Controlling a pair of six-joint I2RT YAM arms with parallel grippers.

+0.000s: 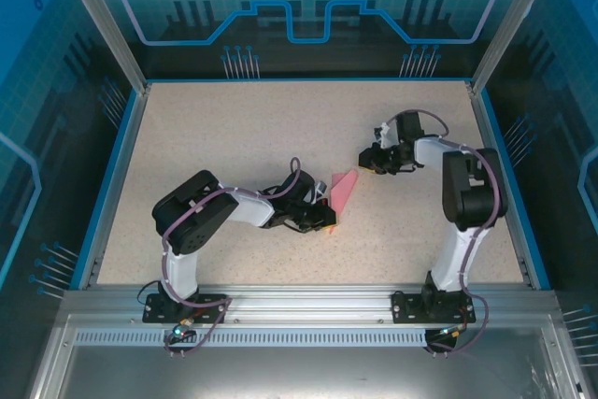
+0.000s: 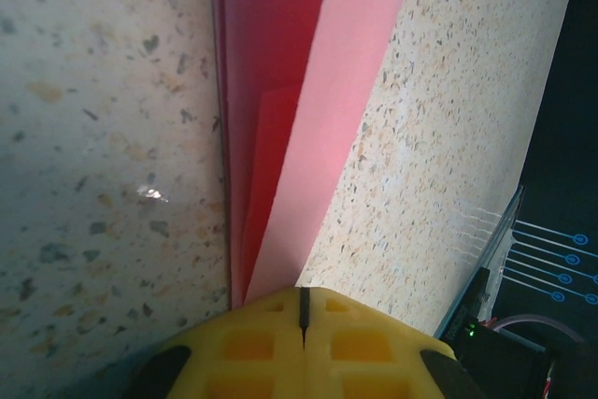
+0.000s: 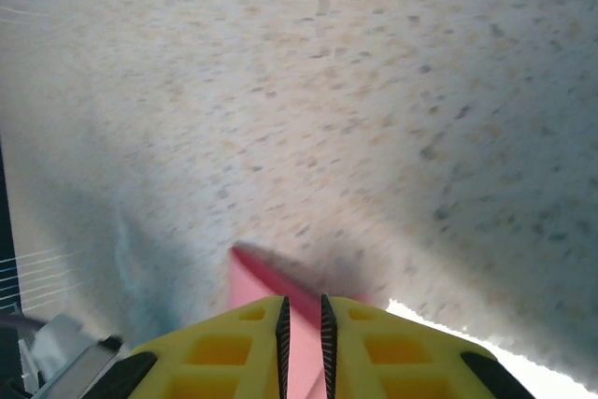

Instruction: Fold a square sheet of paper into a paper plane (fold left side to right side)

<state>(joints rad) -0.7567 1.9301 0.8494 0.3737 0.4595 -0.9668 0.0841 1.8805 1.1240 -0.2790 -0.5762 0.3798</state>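
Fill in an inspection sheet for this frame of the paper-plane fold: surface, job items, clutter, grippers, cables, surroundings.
Surface: speckled beige table, matte, no marks seen.
Job's things: pink folded paper, a narrow wedge mid-table between the two grippers.
Clutter: nothing seen.
Grippers: left gripper jaws shut, tips at the paper's narrow end; right gripper jaws nearly closed, pink paper showing in the slit, grip cannot be told.
Cables: purple cables run along both arms, apart from the paper.
Surroundings: blue-printed enclosure panels; aluminium rail at the arms' bases.
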